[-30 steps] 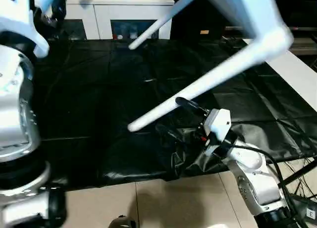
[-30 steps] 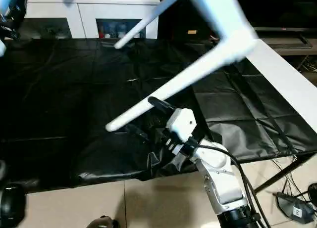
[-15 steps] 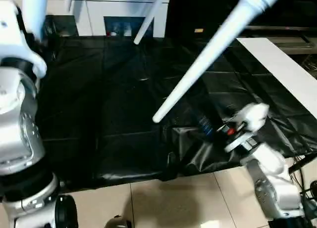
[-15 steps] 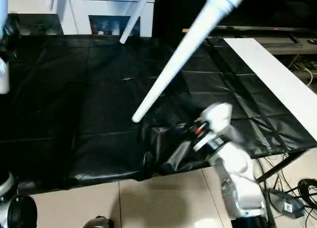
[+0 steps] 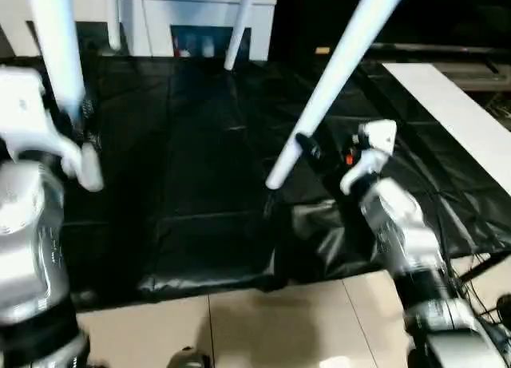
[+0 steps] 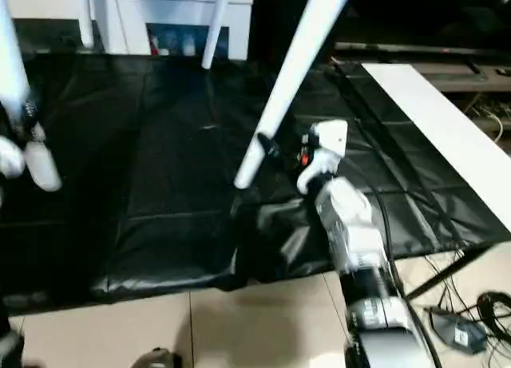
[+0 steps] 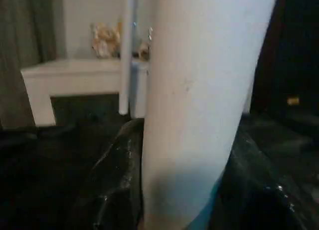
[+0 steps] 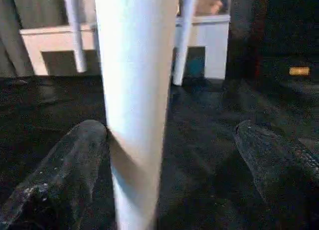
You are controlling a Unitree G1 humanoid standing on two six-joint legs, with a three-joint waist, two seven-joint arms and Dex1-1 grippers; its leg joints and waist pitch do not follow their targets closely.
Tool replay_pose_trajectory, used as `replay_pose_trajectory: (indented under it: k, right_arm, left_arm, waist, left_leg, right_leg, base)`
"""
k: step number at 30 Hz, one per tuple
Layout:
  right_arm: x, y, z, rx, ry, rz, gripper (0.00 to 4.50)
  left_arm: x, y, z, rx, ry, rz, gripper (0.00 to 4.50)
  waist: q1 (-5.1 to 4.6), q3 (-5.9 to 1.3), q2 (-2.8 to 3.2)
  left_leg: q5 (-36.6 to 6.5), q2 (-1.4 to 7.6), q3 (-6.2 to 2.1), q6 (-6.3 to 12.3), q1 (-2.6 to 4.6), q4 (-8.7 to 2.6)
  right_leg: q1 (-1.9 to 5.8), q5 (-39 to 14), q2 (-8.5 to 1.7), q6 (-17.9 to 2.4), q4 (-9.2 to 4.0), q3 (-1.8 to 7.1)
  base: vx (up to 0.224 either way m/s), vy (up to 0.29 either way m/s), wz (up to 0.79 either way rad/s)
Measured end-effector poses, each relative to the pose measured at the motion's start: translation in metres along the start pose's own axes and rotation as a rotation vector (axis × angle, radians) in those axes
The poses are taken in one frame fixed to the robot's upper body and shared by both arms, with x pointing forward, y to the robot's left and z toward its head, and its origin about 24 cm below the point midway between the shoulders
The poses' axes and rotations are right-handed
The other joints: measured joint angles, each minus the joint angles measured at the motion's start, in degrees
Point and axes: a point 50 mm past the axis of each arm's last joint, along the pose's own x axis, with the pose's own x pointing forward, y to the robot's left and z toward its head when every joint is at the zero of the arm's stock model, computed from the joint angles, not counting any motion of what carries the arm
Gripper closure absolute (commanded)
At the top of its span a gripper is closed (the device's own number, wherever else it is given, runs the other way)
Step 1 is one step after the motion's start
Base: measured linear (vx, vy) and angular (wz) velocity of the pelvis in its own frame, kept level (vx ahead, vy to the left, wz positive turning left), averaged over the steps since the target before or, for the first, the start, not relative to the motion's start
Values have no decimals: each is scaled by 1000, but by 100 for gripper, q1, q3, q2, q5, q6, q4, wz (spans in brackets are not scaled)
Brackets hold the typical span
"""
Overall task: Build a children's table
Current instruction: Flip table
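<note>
Here the left gripper is clamped on one white table leg — the right gripper, fingers apart, straddles another leg, one finger touching it.

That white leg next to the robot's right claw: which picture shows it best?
The left eye view: the leg runs its whole slanted length down to the rounded tip, just beside the right gripper. The right eye view shows much the same. The right wrist view has a close stretch of it between two spread black fingers.
</note>
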Motion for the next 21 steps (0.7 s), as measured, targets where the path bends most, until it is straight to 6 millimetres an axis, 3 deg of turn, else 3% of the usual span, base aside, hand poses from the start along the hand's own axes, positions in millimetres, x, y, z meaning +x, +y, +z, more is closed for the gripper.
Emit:
replay_pose_trajectory:
  k: [10,13,21]
  right_arm:
    - [8,9,-9,35,22,139,85]
    - [8,14,-12,44,21,188,109]
    - [-16,21,-37,83,50,253,172]
  left_arm:
    - [-26,4,-32,-21,75,-7,285]
    - [-29,5,-33,-16,59,-22,285]
    - [-37,21,-39,38,32,-50,286]
  waist:
    - [17,10,-117]
    - [27,6,-138]
    - [-31,-15,-166]
  left_leg:
    - [1,14,3,-2,1,1]
    - [1,15,3,-2,4,2]
    - [4,16,3,-8,35,-8]
  right_leg:
    - [1,6,5,0,0,-10]
    - [3,8,5,0,0,-11]
    - [16,12,7,-1,0,-6]
  base:
    - [0,0,0]
    - [0,0,0]
    - [0,0,0]
